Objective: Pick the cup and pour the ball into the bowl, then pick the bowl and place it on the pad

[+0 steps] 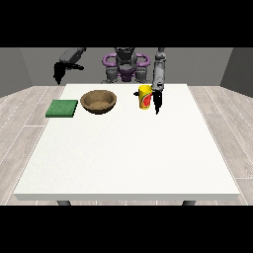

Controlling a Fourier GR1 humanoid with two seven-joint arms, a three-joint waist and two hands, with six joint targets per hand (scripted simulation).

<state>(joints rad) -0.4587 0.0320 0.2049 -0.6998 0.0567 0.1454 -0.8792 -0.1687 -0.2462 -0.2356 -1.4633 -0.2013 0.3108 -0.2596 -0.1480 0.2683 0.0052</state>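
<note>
Nothing seems done yet: the yellow cup with a red label [144, 97] is standing upright on the white table [128, 153], the brown wooden bowl [99, 101] at its nine o'clock, the green square pad [62, 108] beyond. The hand at the view's right [157, 101] is hanging just at the cup's three o'clock, fingers open around it; whether it is touching I cannot tell. The hand at the view's left [58, 72] is idling; its fingers are unreadable.

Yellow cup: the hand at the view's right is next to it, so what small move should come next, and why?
Probably close the hand at the view's right round the yellow cup. The cup stands upright on the table, beside the brown bowl, and the hand is open around it, not yet holding it, so nothing can be poured.
</note>
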